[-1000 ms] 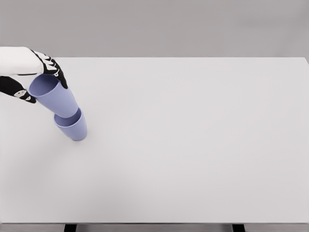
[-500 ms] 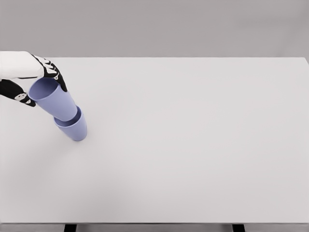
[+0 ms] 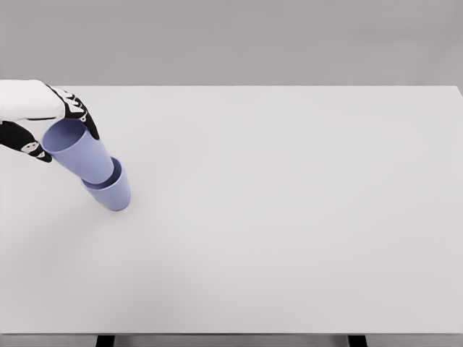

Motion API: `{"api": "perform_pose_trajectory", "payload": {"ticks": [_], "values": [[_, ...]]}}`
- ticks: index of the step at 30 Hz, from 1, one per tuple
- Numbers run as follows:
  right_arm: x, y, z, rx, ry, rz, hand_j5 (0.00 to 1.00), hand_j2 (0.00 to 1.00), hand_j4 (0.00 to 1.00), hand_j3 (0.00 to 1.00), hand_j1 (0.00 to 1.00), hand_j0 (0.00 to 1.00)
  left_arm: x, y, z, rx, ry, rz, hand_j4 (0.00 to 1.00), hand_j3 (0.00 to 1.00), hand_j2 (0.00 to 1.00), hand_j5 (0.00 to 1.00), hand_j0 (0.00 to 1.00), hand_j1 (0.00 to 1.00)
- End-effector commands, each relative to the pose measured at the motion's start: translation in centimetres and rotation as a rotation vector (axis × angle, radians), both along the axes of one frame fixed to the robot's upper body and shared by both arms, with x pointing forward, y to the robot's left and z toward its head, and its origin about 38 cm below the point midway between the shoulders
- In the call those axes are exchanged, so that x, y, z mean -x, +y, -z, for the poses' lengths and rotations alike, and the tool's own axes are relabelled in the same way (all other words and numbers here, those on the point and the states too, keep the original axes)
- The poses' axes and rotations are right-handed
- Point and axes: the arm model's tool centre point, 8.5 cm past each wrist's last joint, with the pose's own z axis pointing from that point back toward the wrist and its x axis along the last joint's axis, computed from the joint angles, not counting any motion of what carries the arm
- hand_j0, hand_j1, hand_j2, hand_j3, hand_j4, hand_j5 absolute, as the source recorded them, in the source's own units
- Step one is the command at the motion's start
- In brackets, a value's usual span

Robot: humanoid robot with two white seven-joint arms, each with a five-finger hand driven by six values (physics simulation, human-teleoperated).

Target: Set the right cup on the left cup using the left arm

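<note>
The upper cup, pale violet, sits with its base sunk into the mouth of the lower cup, which stands on the worktop just below and to the right of the hand. The upper cup leans markedly, its open rim tipped up and toward the hand, so it is lodged in the lower one at an angle, not seated square. That tilt probably follows from the way it is gripped: the left hand comes in from the side and wraps the cup near its rim, black fingers curled over the far edge and the thumb on the near side, so the cup pivots about that high grip while its foot catches inside the other cup.

The hand is closed around the upper cup, and contact at the rim looks firm. In my judgement the nesting is nearly done; what remains is to bring the cup upright so it slides fully home, then let go. The right arm does not show.
</note>
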Motion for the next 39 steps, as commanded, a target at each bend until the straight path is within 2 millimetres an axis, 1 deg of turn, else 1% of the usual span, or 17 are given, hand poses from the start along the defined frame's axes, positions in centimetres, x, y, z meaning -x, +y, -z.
{"api": "perform_pose_trajectory", "payload": {"ticks": [1,3,5,27,30,38,39], "values": [[-0.01,0.0,0.0,0.0,-0.001,0.0,1.0,1.0,1.0,1.0,1.0,1.0,-0.02,-0.05,-0.02,0.004,0.001,-0.001,0.68,0.68,0.68,0.68,0.68,0.68],[0.01,0.01,0.0,0.0,0.001,0.0,1.0,1.0,1.0,1.0,1.0,1.0,-0.06,-0.15,0.06,0.005,0.004,0.001,0.68,0.68,0.68,0.68,0.68,0.68],[0.01,0.01,0.0,0.0,0.001,0.0,1.0,1.0,1.0,1.0,1.0,1.0,-0.12,-0.07,0.58,0.0,0.016,-0.011,0.68,0.68,0.68,0.68,0.68,0.68],[0.01,0.01,0.0,0.0,0.001,0.0,1.0,1.0,1.0,1.0,1.0,1.0,-0.37,-0.16,0.79,-0.003,0.018,-0.017,0.69,0.69,0.69,0.69,0.69,0.69],[-0.01,0.0,0.0,0.0,-0.001,0.0,1.0,1.0,1.0,1.0,1.0,1.0,-0.57,-0.6,0.88,0.001,0.019,-0.006,0.69,0.69,0.69,0.69,0.69,0.69],[0.01,0.01,0.0,0.0,0.001,0.0,1.0,1.0,1.0,1.0,1.0,1.0,-0.61,-0.59,0.97,-0.003,0.019,-0.007,0.73,0.73,0.73,0.73,0.73,0.73],[0.01,0.01,0.0,0.0,0.001,0.0,1.0,1.0,1.0,1.0,1.0,1.0,-0.6,-0.53,0.96,-0.003,0.019,-0.008,0.75,0.75,0.75,0.75,0.75,0.75]]}}
